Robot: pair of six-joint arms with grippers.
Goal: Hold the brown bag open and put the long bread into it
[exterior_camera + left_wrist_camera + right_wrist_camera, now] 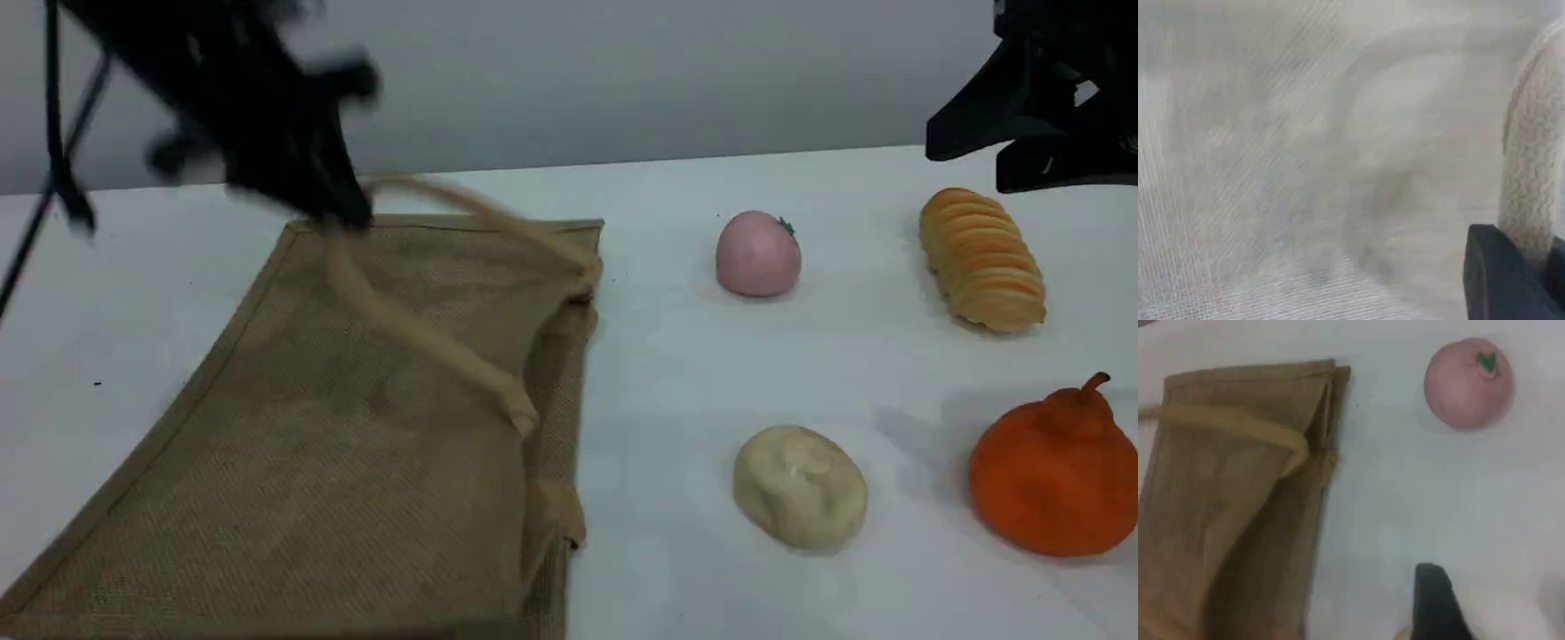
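The brown bag (pixel 338 444) lies flat on the left of the table, its mouth facing right. My left gripper (pixel 342 209), blurred by motion, is shut on one beige handle (pixel 427 342) at the bag's far edge, and the handle is drawn up off the fabric. The left wrist view shows that handle (pixel 1531 187) running into the dark fingertip (pixel 1501 280). The long bread (pixel 982 258) lies at the far right. My right gripper (pixel 1022 151) hangs open just above and behind it, holding nothing. The right wrist view shows the bag (pixel 1225 507) and its handle (pixel 1238 427).
A pink ball (pixel 757 253) sits between the bag and the bread, also in the right wrist view (pixel 1468 383). A cream bun (pixel 800 484) and an orange pumpkin-like toy (pixel 1058 471) lie near the front right. A dark cable (pixel 53 133) hangs at far left.
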